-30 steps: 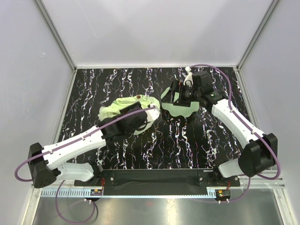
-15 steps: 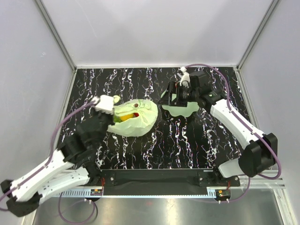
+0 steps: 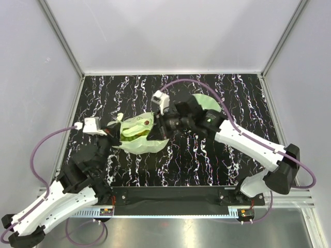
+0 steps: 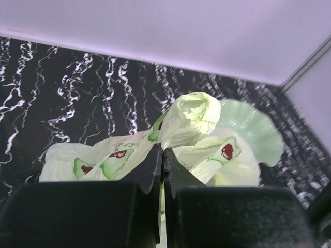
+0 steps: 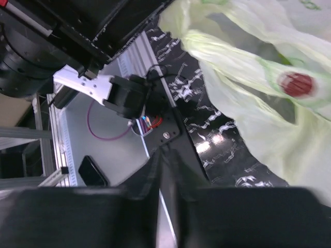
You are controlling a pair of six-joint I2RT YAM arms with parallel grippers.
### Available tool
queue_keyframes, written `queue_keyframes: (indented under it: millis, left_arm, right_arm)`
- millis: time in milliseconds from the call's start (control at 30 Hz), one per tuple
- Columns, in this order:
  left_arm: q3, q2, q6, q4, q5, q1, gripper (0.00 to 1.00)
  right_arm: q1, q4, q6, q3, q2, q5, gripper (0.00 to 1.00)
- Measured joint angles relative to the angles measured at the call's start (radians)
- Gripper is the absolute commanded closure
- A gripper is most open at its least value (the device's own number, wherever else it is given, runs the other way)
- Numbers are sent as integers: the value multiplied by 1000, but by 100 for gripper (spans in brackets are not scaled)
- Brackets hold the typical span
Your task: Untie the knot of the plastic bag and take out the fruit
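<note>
The pale green plastic bag [image 3: 138, 138] lies crumpled left of the table's middle. In the left wrist view its bunched, twisted top [image 4: 195, 109], which looks like the knot, rises beyond the fingertips. The fruit is mostly hidden; some green fruit [image 3: 129, 133] shows in the bag's opening. My left gripper [image 3: 115, 137] sits at the bag's left edge, its jaws [image 4: 163, 152] pressed together with thin bag film pinched between them. My right gripper [image 3: 161, 129] is against the bag's right side. Its jaws [image 5: 164, 157] are shut, with nothing visible between them and the bag [image 5: 269, 88] up and to the right.
A green wavy-edged dish [image 3: 209, 102] lies behind the right arm, partly covered by it, and shows beyond the bag [image 4: 253, 134] in the left wrist view. Grey walls enclose the black marbled table [image 3: 207, 155] on three sides. A metal rail runs along its near edge.
The right arm swung left from the dish to the bag's right side and its jaws closed. The left arm drew back toward the near left, staying on the bag, which shifted slightly.
</note>
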Motion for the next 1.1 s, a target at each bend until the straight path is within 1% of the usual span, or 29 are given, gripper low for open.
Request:
queue_keyframes:
  millis: [33,67,167,367,433,500,600,667,767,833,900,1033,1100]
  left_arm:
    - [0,-21,-16,2,-2,0,100]
    - [0,-42,-31,4,-4,0,100]
    - [0,-106,-67,5,-11,1,100]
    - [0,-163,-116,-6,-23,1,100]
    - [0,-175,-126,-10,-23,1,100]
    - [0,-185,-138,-16,-23,1,100]
    - [0,-203,-152,-28,-22,1,100]
    - [0,-221,-159,-47,-23,1,100]
    - [0,-252,-164,-73,-25,1,100]
    - [0,-272,-165,-81,-31,1,100]
    - [0,-281,-169,-87,-35,1,100]
    - [-5,-287,-188,-113,-42,2,100]
    - [-19,-288,-201,-130,-45,2,100]
  right_arm:
    - [28,3,1,16,11,11,99]
    - [68,13,5,34,29,35,99]
    - [133,38,10,65,80,97,99]
    - [219,37,28,178,246,259,100]
    - [251,21,40,235,314,351,100]
    - [279,5,70,280,372,476,100]
    - [296,-32,122,306,425,670,100]
    - [290,-92,166,340,462,798,100]
    - [268,-205,241,403,515,940,100]
    - [245,-274,299,386,515,1011,100]
    - [216,-321,358,332,494,1068,100]
    - [142,-390,484,126,380,1121,100]
    - [103,-419,546,40,309,1136,96]
